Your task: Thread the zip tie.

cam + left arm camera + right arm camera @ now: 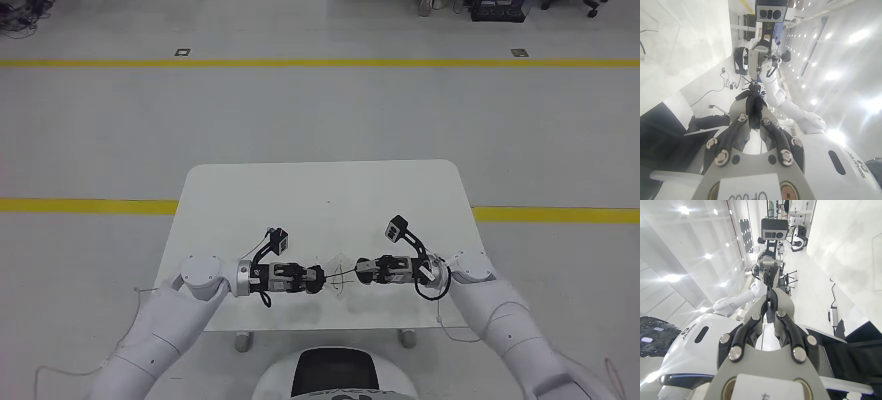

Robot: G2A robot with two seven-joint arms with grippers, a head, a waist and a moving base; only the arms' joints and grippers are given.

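My two grippers face each other, tip to tip, over the front part of the white table (320, 200). A thin black zip tie (340, 272) spans the short gap between them in an almost straight line. My left gripper (316, 279) is shut on one end of it, its dark fingertips (750, 98) pressed together. My right gripper (362, 270) is shut on the other end, its ribbed pad (773, 303) closed against the opposite finger. In each wrist view the other arm's gripper sits just beyond my own tips, the right gripper (753, 84) and the left gripper (769, 276).
The table's bare surface stretches away behind the grippers. A yellow floor line (90, 206) runs past both sides of the table. A power brick with a cable (831, 315) lies on the floor.
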